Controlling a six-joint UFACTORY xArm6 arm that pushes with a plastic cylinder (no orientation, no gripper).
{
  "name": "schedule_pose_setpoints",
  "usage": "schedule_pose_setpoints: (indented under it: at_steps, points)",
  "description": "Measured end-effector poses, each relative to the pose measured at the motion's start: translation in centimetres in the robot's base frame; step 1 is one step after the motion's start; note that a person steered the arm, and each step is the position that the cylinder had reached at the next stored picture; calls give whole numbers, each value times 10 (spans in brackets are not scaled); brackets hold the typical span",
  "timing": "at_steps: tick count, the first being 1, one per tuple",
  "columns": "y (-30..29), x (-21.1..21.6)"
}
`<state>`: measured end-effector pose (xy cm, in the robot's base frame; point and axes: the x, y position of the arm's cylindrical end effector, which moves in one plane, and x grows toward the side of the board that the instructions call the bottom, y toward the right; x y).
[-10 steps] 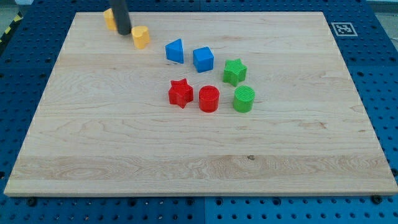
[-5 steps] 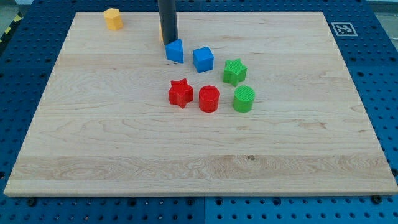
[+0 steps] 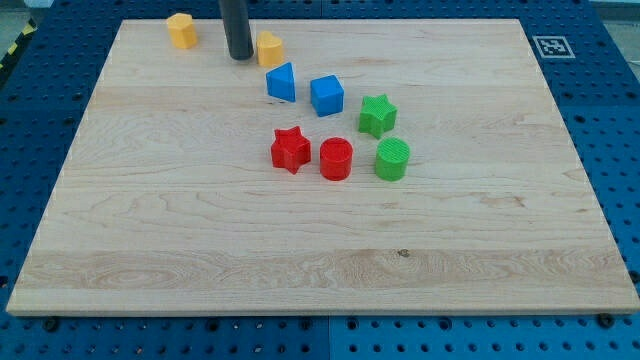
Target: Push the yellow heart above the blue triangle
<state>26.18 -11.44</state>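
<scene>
The yellow heart [image 3: 269, 47] lies near the board's top edge, just above and slightly left of the blue triangle [image 3: 282, 82]. My tip [image 3: 239, 56] rests on the board just left of the yellow heart, close to it or touching it. The rod rises out of the view's top.
A second yellow block [image 3: 182, 30] sits at the top left. A blue cube [image 3: 327, 95], a green star [image 3: 378, 115], a green cylinder [image 3: 392, 159], a red cylinder [image 3: 336, 159] and a red star [image 3: 290, 149] cluster mid-board. The wooden board [image 3: 320, 250] lies on a blue perforated table.
The yellow heart has moved right, from left of the blue triangle to just above it. My tip went right with it, then drew back a little to the left.
</scene>
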Motion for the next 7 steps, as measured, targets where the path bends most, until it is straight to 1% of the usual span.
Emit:
schedule_pose_setpoints:
  at_steps: [1, 2, 3, 6, 7]
  points:
    - [0, -22]
    - [0, -25]
    - [4, -23]
    - [46, -12]
    - [53, -22]
